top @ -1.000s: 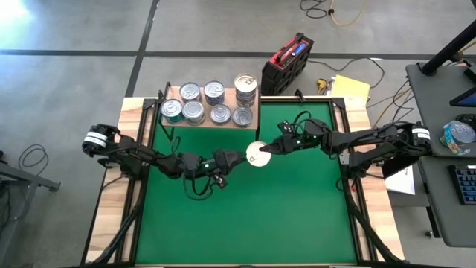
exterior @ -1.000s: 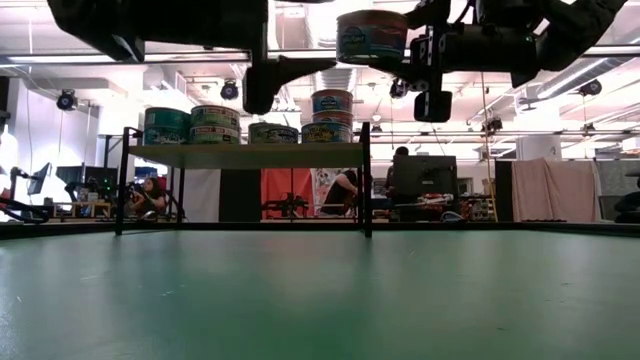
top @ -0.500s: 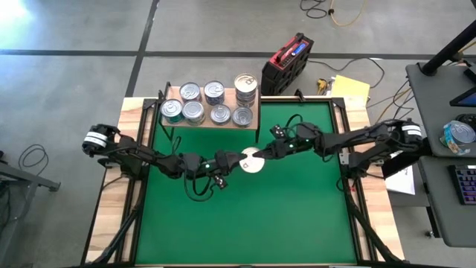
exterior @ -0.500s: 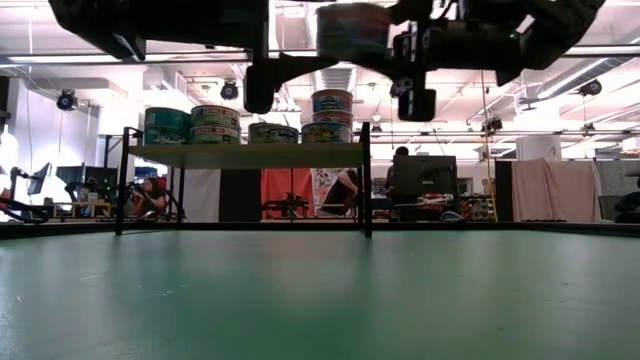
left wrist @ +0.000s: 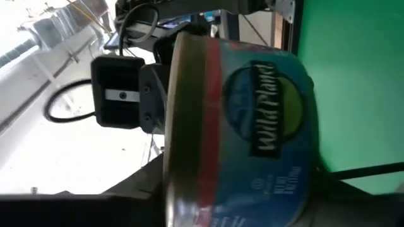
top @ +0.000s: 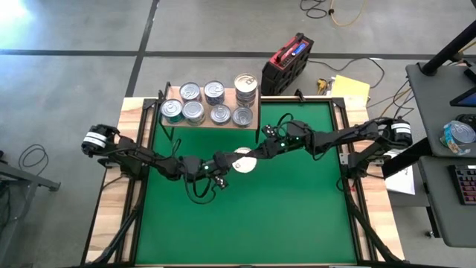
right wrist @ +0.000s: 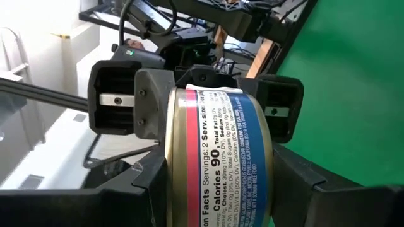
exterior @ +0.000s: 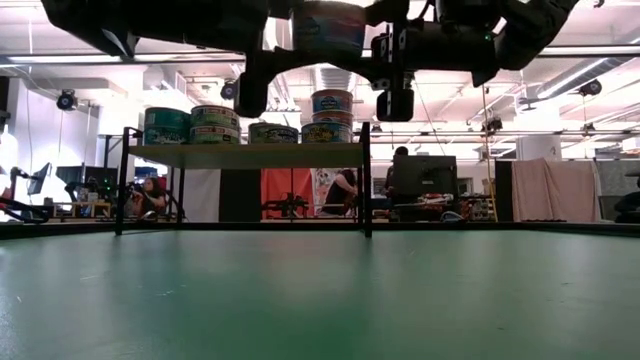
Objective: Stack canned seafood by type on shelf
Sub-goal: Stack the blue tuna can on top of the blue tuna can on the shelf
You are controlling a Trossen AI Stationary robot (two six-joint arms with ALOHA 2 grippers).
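Note:
Both arms meet high over the green mat point(top: 245, 216). Between them is a blue-and-red labelled tin point(top: 242, 161), also in the low view point(exterior: 330, 25). My right gripper point(top: 253, 155) is shut on it from the right. My left gripper point(top: 232, 159) is closed around it from the left. Behind them the shelf point(top: 210, 123), a light board on thin black legs, carries several tins standing on their bottoms. A taller stack point(top: 245, 85) stands at its right end. My right gripper pinches the tin by its flat lid point(right wrist: 172, 183) and flat bottom, one finger above and one below. The fingers come level from the table's right. The tin is lifted clear of the mat, lid up. My left gripper has the same tin between its two pads point(right wrist: 150, 104), which lie against the lid and the bottom on the far side from my right gripper. It comes level from the table's left. In its own view the tin's side wall point(left wrist: 252, 126) fills the picture.
A red tool case point(top: 286, 63) and yellow papers point(top: 349, 88) lie beyond the far right corner. Black frame posts point(exterior: 365, 180) stand at the mat's edges and beside the shelf. Most of the mat nearer than the arms is bare.
My right gripper has carried the tin toward the table's left, level and clear of the mat, up to my left gripper. The tin now sits between the left gripper's fingers, where a second ago it hung apart from them.

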